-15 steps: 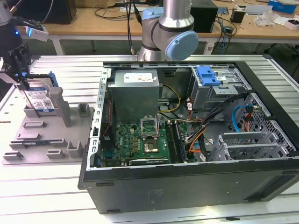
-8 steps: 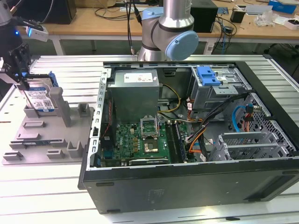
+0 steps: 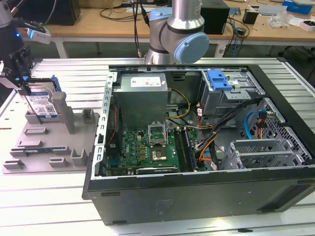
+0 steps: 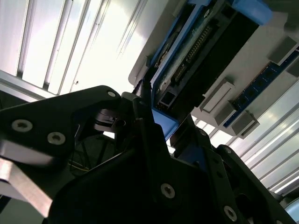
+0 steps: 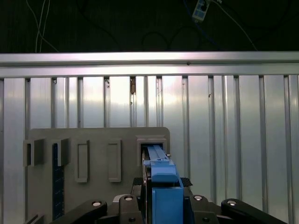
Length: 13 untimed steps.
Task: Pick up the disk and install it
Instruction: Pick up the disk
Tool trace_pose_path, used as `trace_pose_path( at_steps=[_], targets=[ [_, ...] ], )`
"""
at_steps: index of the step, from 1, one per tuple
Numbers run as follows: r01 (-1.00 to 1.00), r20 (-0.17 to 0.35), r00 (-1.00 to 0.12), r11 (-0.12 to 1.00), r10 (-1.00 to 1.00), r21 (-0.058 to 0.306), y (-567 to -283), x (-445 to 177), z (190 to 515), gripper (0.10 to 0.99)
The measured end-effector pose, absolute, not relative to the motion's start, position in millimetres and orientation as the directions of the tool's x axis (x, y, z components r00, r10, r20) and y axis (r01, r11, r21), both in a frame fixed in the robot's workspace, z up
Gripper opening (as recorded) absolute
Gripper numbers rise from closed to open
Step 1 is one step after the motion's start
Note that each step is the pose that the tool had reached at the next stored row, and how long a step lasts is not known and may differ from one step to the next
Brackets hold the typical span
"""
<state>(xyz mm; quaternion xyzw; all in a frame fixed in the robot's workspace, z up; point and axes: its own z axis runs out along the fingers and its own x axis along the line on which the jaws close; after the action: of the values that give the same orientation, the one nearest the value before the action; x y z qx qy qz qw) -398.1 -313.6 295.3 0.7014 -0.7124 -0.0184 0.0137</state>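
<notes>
Silver, blue-railed disk (image 3: 43,101) stands upright in a grey holder (image 3: 34,147) on the ribbed worktop (image 3: 49,206) in the exterior view, the hand (image 3: 22,81) grasping its top. Both wrist views show the hand clamped on its blue rail.

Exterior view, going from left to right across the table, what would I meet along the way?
Disk standing in the grey holder → then, inside the open computer case: silver power supply box → bright blue latch piece → perforated metal cage.
</notes>
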Motion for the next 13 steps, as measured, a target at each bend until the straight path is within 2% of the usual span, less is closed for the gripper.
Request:
trace_pose_path(
  at_steps=[2,13],
  targets=[
    [-0.999,-0.007,-0.016,0.015,-1.0,0.045,-313.6,-398.2,295.3,0.369],
    [-0.999,-0.006,-0.016,0.015,-1.0,0.045,-313.6,-398.1,295.1,0.369]
  ],
)
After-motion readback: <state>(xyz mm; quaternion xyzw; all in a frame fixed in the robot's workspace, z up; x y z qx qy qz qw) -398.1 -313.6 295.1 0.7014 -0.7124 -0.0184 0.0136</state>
